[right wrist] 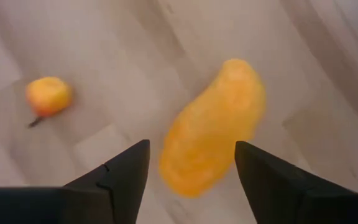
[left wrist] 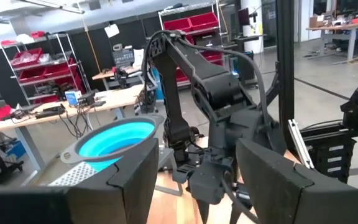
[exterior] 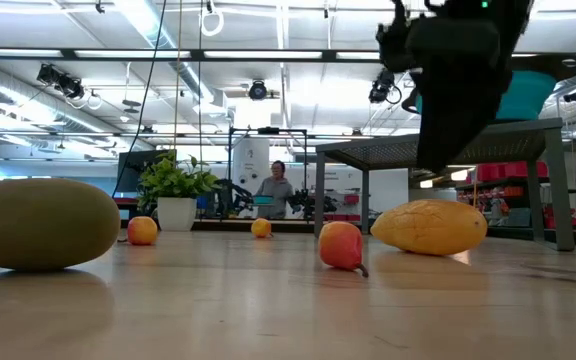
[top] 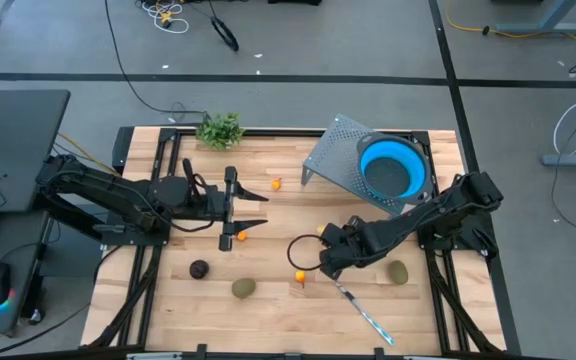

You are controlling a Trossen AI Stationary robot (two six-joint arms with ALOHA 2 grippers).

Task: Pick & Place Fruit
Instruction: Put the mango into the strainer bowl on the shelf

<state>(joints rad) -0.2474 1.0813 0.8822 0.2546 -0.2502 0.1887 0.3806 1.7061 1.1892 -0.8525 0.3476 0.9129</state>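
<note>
- Table (top: 268,290): pale wood planks in a black frame, filling the centre of the high view; grey floor with loose cables around it
- Low view looks level across the planks into a bright workshop with ceiling lights; a person (exterior: 277,183) sits far back at centre
- Left wrist view shows shelves with red bins (left wrist: 194,25) and cluttered benches behind the right arm
- Upper right of the table: a perforated grey metal stand (top: 338,165) carrying a round blue bowl (top: 392,172), soft-looking and collapsible
- Sprig (top: 220,130): leafy green, at the table's upper left edge
- Knife (top: 363,312): slim, silvery, lying diagonally at lower centre-right
- Fruit: the mango (right wrist: 213,127), smooth yellow-orange and elongated, lies on the wood under the right gripper (right wrist: 191,165); in the right wrist view its long axis runs from upper right to lower left, in the low view it lies nearly level, right of centre
- A small red-orange fruit (right wrist: 48,96) with a short stem sits near it, apart, at that view's upper left
- Two olive ovals: one (top: 244,288) at lower centre, one (top: 398,272) at lower right; a dark ball (top: 199,268) left of them
- Tiny orange ones (top: 276,183) sit at centre and by the left gripper (top: 253,210)
- Right gripper: fingers apart, hanging over the mango's lower end, not touching it
- Left gripper: raised at centre-left, fingers apart, holding nothing
</note>
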